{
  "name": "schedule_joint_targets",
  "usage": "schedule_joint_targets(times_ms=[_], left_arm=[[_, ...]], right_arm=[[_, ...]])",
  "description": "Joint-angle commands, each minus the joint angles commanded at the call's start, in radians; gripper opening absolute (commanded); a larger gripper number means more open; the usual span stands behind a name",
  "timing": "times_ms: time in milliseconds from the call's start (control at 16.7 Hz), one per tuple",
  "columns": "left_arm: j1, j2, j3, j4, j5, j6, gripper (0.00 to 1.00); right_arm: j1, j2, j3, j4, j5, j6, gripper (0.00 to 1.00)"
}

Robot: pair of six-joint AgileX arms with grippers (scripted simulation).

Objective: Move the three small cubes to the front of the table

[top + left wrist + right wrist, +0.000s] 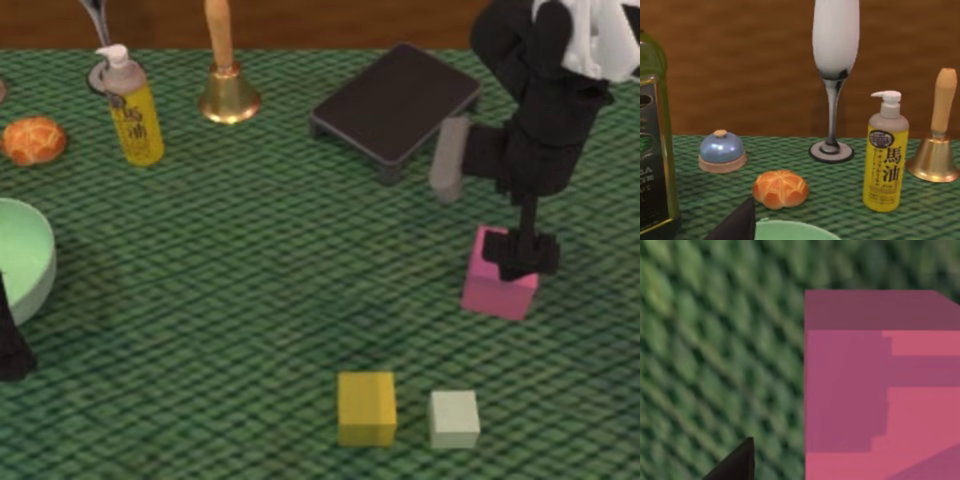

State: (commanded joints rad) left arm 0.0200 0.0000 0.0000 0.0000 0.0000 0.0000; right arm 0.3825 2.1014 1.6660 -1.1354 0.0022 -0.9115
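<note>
Green table (250, 290), right hand (528, 258) above pink cube (490, 290).

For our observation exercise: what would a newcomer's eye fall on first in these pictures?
The right gripper directly over the pink cube, right of the table's middle. Next, the yellow cube and pale grey-green cube side by side at the front edge. The left gripper is parked at the far left.

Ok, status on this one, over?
Right gripper above pink cube, no grip yet. Left arm parked at table's left. Yellow and grey-green cubes at front. Nothing blocking.
</note>
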Motion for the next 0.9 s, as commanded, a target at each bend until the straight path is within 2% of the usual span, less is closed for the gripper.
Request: schedule_joint_targets(times_ms=[240, 660, 900], left_arm=[[0.0, 0.0, 0.0, 0.0, 0.0, 0.0, 1.0], [0.0, 0.0, 0.0, 0.0, 0.0, 0.0, 1.0], [0.0, 0.0, 0.0, 0.0, 0.0, 0.0, 1.0]], right_arm=[[-0.003, 0.006, -0.014, 0.018, 0.0, -0.001, 1.0], [0.001, 0.107, -0.168, 0.281, 0.001, 0.003, 1.0], [0.002, 0.12, -0.185, 0.305, 0.001, 0.003, 1.0]])
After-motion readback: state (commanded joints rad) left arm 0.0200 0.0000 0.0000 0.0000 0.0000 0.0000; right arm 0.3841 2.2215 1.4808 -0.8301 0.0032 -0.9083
